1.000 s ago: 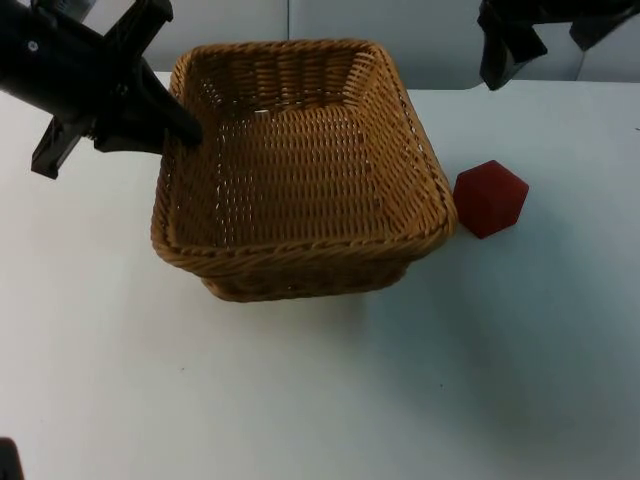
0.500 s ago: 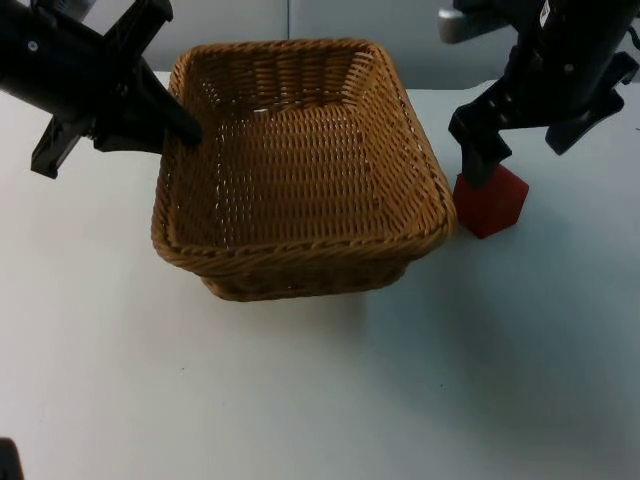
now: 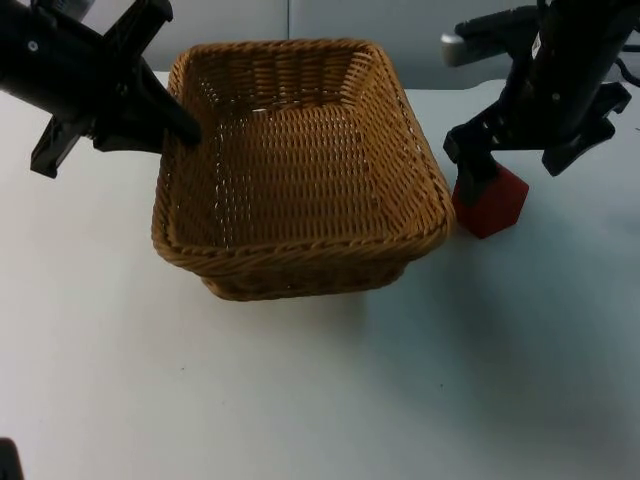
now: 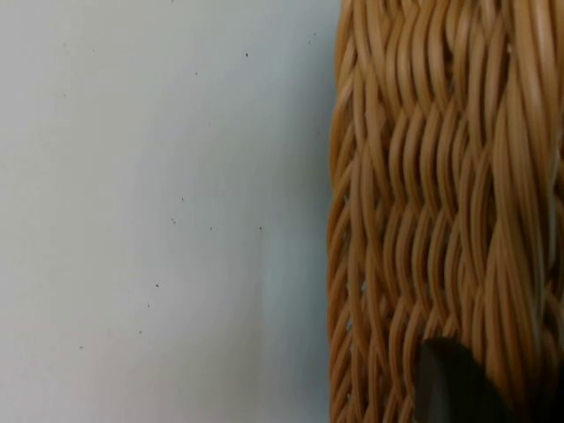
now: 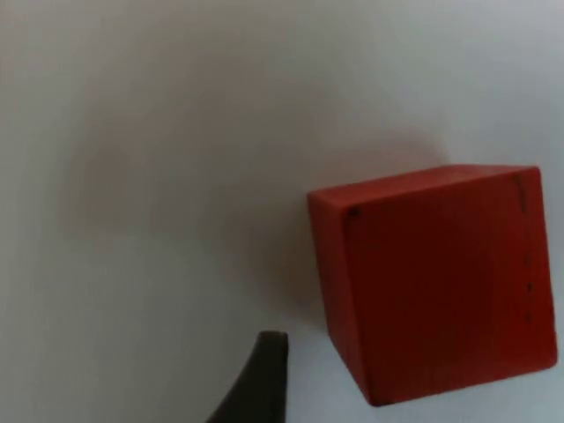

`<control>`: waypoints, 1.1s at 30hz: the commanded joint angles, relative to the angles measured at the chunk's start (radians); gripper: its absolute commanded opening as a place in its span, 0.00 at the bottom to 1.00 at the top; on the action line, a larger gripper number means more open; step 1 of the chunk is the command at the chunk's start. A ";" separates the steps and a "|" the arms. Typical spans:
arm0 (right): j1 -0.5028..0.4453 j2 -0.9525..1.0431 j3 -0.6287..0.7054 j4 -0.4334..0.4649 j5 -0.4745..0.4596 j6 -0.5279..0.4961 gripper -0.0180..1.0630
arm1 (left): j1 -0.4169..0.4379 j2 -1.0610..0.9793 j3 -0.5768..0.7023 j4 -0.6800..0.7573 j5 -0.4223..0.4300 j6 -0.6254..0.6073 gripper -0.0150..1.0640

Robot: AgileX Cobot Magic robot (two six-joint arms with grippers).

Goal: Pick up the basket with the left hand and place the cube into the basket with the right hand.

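Top view: my left pincer (image 3: 185, 128) sits at the left wall of the wicker basket (image 3: 300, 170), near its far corner, with one black finger reaching over the rim to the inside. It seems to be pinching that wall, though the finger on the outer side is hidden behind my own arm, so I cannot be fully sure of the grip. The basket stands upright on the white bench (image 3: 300, 400), open side up, and nothing lies inside it.

My right pincer (image 3: 478, 170) hangs over the red cube (image 3: 490, 203), which rests on the bench just beside the basket's right wall, close to its near corner. One dark finger comes down at the cube's far left edge, between cube and basket.

In the left wrist view the woven wall of the basket (image 4: 441, 203) runs along beside bare bench (image 4: 159, 211), with my black fingertip against the weave.

In the right wrist view the cube (image 5: 436, 282) lies on the bench, and one fingertip (image 5: 264, 379) stands apart from its side, not touching it. I cannot tell how wide that pincer is spread.
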 commanded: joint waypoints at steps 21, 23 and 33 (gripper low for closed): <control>-0.011 0.068 -0.017 0.001 -0.075 0.040 0.43 | 0.002 -0.006 -0.010 -0.030 0.013 -0.003 0.01; -0.011 0.068 -0.017 0.001 -0.075 0.037 0.43 | 0.002 -0.006 -0.010 -0.030 0.013 -0.003 0.01; -0.011 0.066 -0.055 -0.035 -0.044 0.027 0.43 | 0.002 -0.006 -0.010 -0.030 0.013 -0.003 0.01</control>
